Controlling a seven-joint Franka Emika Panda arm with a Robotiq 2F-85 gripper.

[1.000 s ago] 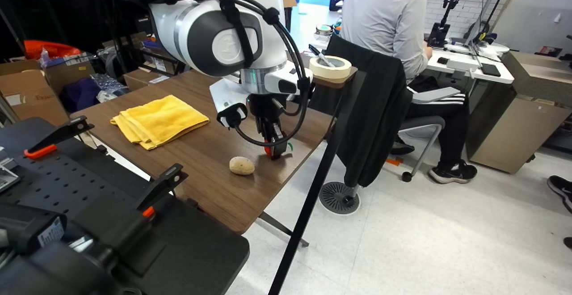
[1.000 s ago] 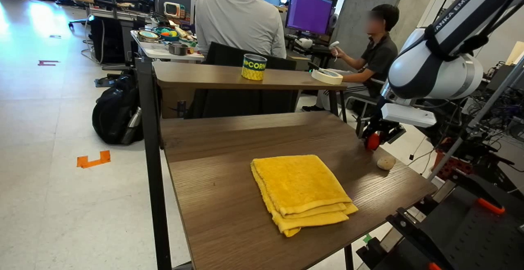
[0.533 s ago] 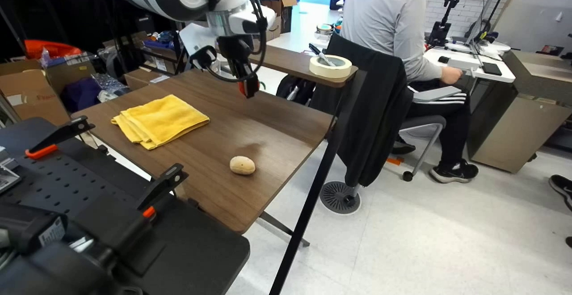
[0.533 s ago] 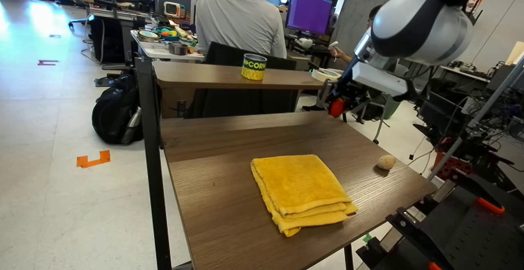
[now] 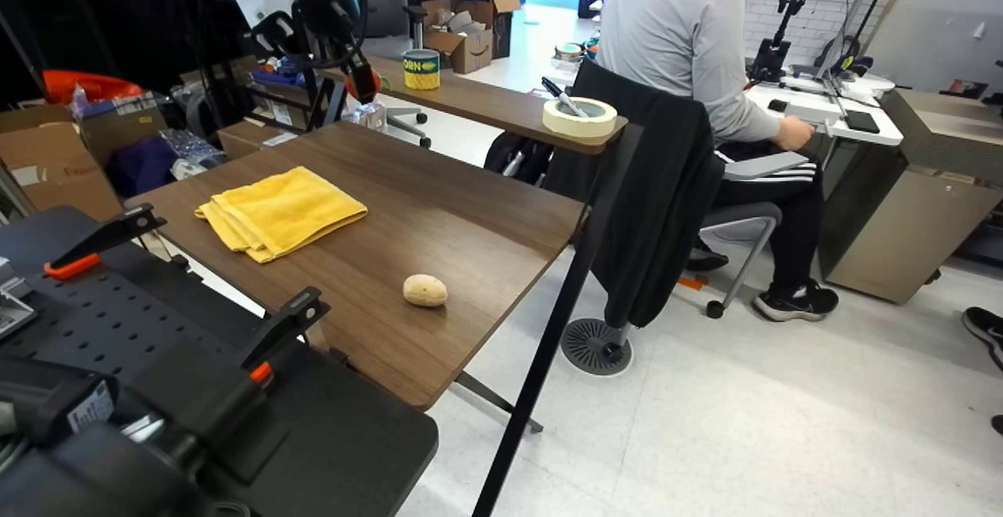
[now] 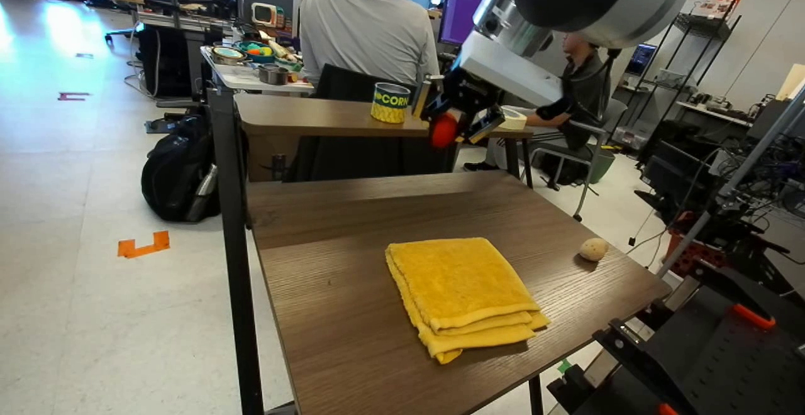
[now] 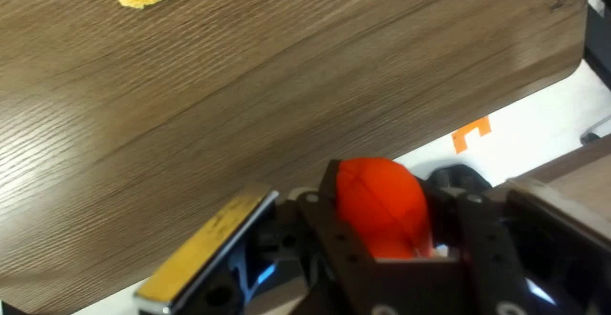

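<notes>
Yellow cloth point(image 6: 465, 289) and potato-like lump point(image 6: 594, 249) lie apart on desk point(image 6: 339, 314), corn can point(image 6: 390, 105) and tape roll point(image 5: 578, 128) on raised shelf point(image 6: 302, 113) near hand point(image 7: 379, 205), which is clamped on red object point(image 6: 444, 131) in mid-air, finger point(image 5: 361, 81) blocking part of it, long axis roughly upright in an exterior view, pointing end unclear.

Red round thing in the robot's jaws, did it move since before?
Yes: in an exterior view, the red round thing has moved up and leftward, towards the yellow cylindrical corn can.
</notes>
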